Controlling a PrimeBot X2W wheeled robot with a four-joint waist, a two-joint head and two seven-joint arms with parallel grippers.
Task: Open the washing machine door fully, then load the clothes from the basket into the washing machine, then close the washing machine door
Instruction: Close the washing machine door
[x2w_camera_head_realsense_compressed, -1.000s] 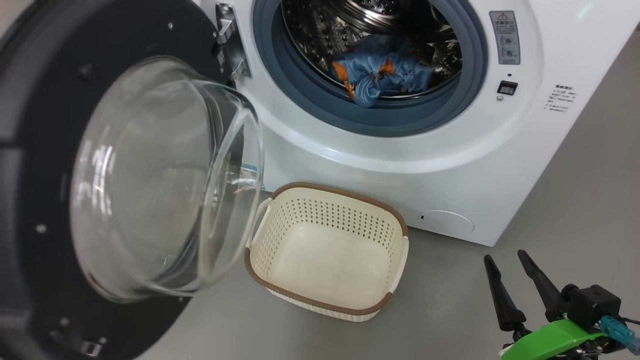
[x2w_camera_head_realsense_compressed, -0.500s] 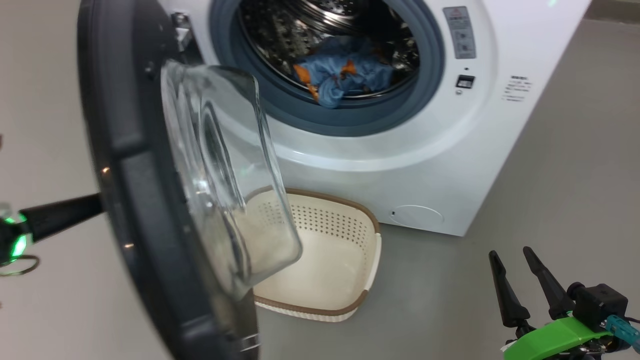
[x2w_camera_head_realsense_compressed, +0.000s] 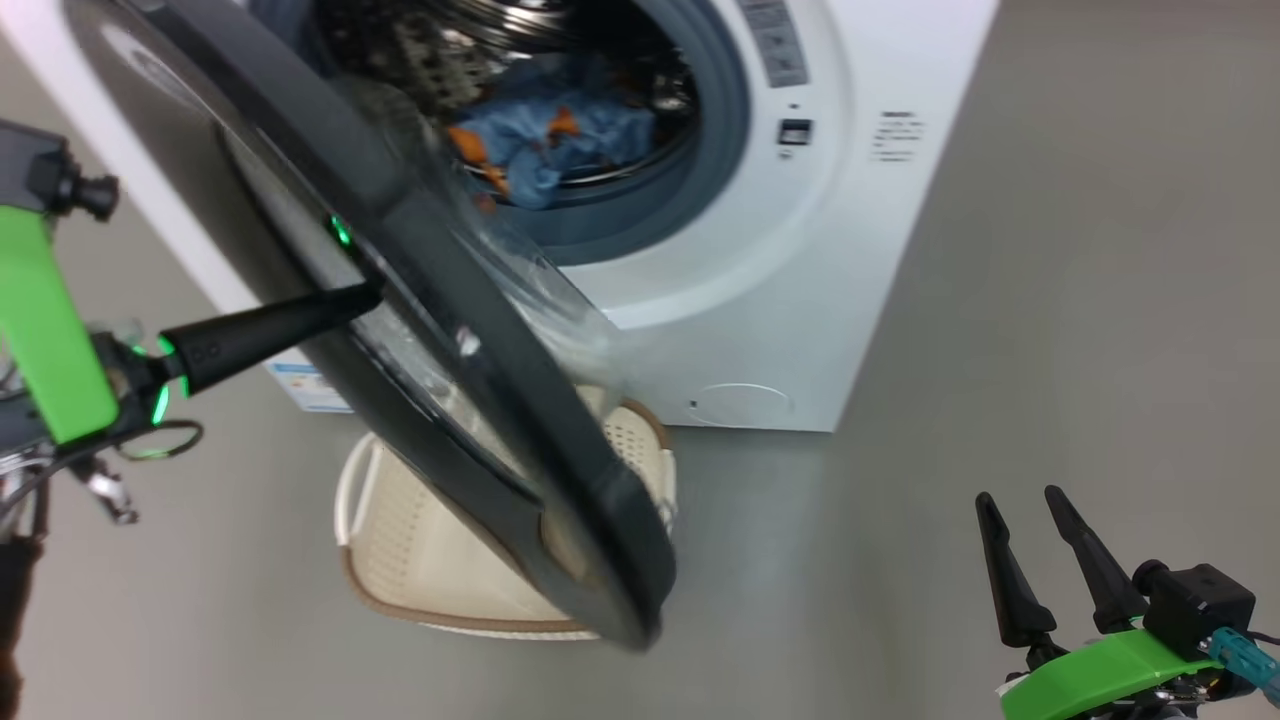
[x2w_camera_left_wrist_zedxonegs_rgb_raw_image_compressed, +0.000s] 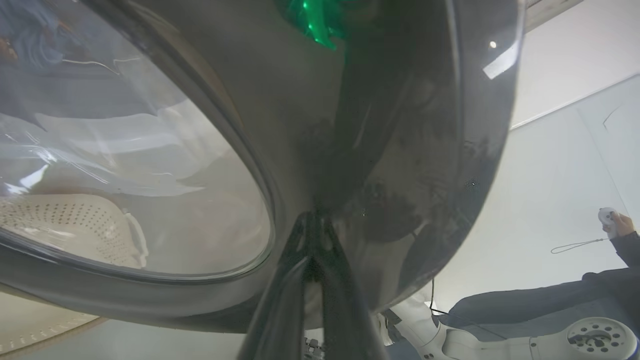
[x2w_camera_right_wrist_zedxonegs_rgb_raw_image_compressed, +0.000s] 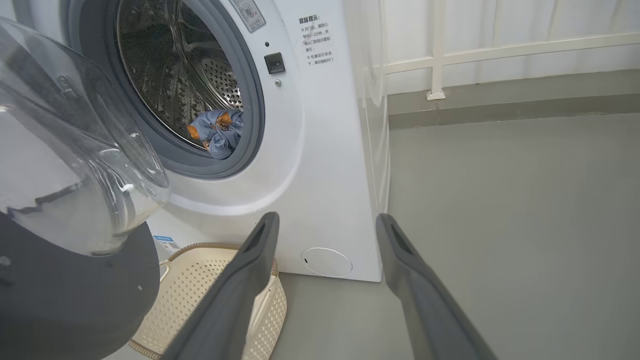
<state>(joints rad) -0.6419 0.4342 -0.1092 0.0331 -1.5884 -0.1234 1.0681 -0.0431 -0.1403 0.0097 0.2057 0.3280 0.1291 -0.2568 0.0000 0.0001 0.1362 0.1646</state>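
Slippage is your first worry: the left claw (x2w_camera_head_realsense_compressed: 350, 298) has its fingers pressed together, holding nothing, and only the tips touch the glossy outer face of the washing machine door (x2w_camera_head_realsense_compressed: 450, 330). That face is smooth and curved, so a push off the square could let the tips skate toward the rim and lose the door.

The door stands part-way across the opening, with its lower edge hanging over the basket (x2w_camera_head_realsense_compressed: 395, 525). The basket sits on the floor just in front of the washing machine (x2w_camera_head_realsense_compressed: 800, 300). You cannot tell whether the door clears the basket's rim, so a snag there is possible.

The clothes (x2w_camera_head_realsense_compressed: 545, 135) lie in the drum, bunched toward the front near the grey seal. If a fold reaches over the lip, the door may pinch it and fail to latch. A weak push might also leave the door resting unlatched.

Your right claw (x2w_camera_head_realsense_compressed: 1018, 497) is spread and empty, low and well apart from the machine, so it poses little risk where it is.

The floor (x2w_camera_head_realsense_compressed: 950, 350) is smooth, grey and level, and a knocked basket would slide easily on it. Beside the machine the right wrist view shows a pale wall with a white railing (x2w_camera_right_wrist_zedxonegs_rgb_raw_image_compressed: 440, 50). A person's hand (x2w_camera_left_wrist_zedxonegs_rgb_raw_image_compressed: 617, 225) holding a small white device is at the edge of the left wrist view, so mind that side.
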